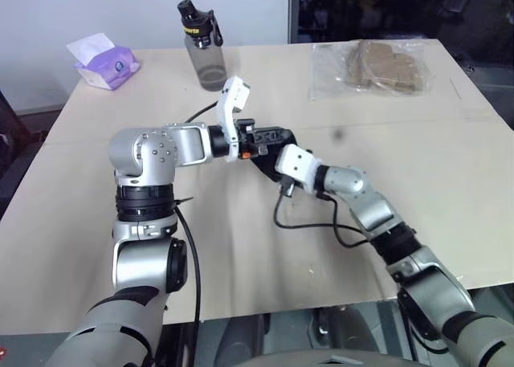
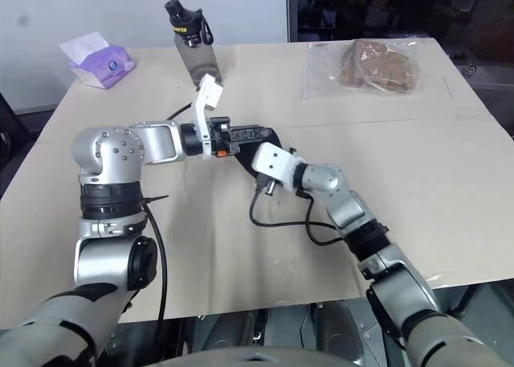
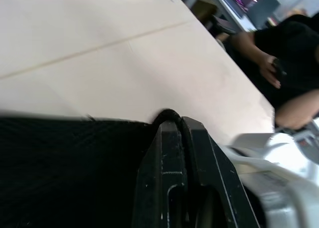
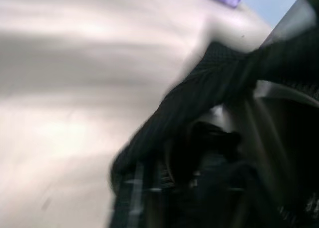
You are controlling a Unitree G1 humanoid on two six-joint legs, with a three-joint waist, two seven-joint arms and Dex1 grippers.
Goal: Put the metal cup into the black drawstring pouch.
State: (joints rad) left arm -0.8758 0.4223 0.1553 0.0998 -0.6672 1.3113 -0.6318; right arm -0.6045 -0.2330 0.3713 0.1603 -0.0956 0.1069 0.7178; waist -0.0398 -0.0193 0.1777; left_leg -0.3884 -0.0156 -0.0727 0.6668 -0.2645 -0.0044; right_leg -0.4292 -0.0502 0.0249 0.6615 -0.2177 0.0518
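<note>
the left claw (image 3: 174, 138) has its two black fingers pressed together on the edge of the black drawstring pouch (image 1: 269, 146), pinching the cloth and a loop of its thin cord between them. in the left eye view the pouch hangs above the middle of the table (image 1: 450, 182), held up between the two arms. the right claw (image 1: 269, 165) sits at the pouch from the five o'clock side, its tip lost against the dark cloth, so i cannot tell whether its fingers are apart or together. the right wrist view is smeared, showing black mesh cloth close ahead and a pale curved shiny edge (image 4: 284, 91) beside it that may be the metal cup, though i cannot be sure.

at eleven o'clock from the pouch, near the far edge of the table, stands a grey transparent bottle (image 1: 205, 50) with a black cap. a purple tissue pack (image 1: 104, 62) lies at the far left corner, and a clear plastic bag (image 1: 373, 70) of brown items lies at one o'clock. a person (image 3: 284, 63) in dark clothes is beyond the table's edge in the left wrist view.
</note>
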